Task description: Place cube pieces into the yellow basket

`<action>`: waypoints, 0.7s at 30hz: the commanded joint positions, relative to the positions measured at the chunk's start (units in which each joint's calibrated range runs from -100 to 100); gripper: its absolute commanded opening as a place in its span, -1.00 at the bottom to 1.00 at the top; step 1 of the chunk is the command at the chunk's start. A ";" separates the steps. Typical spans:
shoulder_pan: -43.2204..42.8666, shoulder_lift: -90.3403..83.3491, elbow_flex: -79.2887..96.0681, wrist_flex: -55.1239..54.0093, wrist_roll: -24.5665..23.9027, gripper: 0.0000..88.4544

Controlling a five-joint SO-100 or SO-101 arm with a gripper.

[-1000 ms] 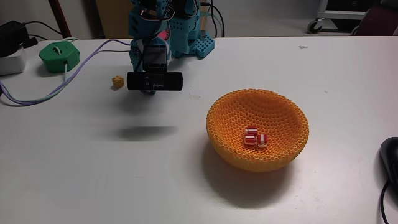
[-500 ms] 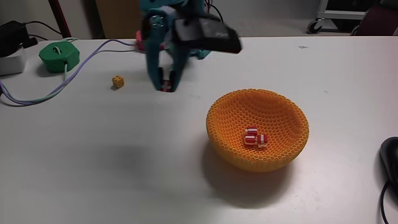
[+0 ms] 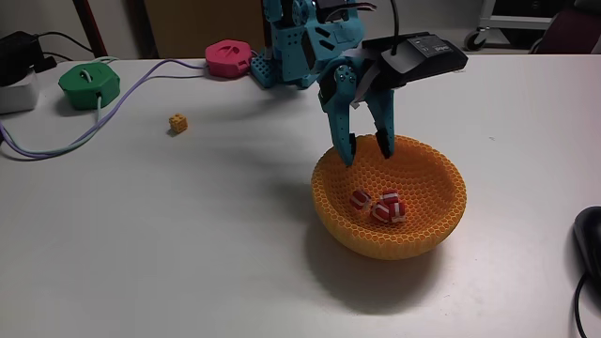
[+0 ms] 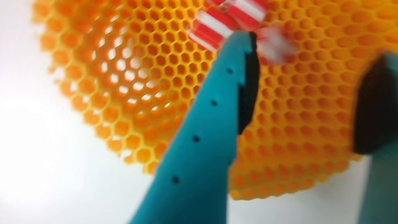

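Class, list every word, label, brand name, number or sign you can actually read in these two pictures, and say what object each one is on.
No text can be read in either picture.
Yellow cube: small dots at most, too small to count.
Red-and-white cubes in the yellow basket: stripes, no lettering.
Black camera housing above the gripper: any marking is blurred.
Green puck and pink puck: no legible label.

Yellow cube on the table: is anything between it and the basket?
Nothing visible. In the fixed view, bare table lies between the yellow cube and the basket; the open gripper hangs at the basket's far-left part.
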 commanded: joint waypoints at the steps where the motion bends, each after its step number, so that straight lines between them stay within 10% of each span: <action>1: -0.94 -2.84 -0.59 -2.68 0.83 -0.21; 4: 0.92 -4.54 -4.73 3.06 2.64 -0.17; 11: 27.95 -16.85 -22.26 58.92 13.33 -0.22; 21: 69.42 -21.68 -6.46 61.70 19.78 -0.35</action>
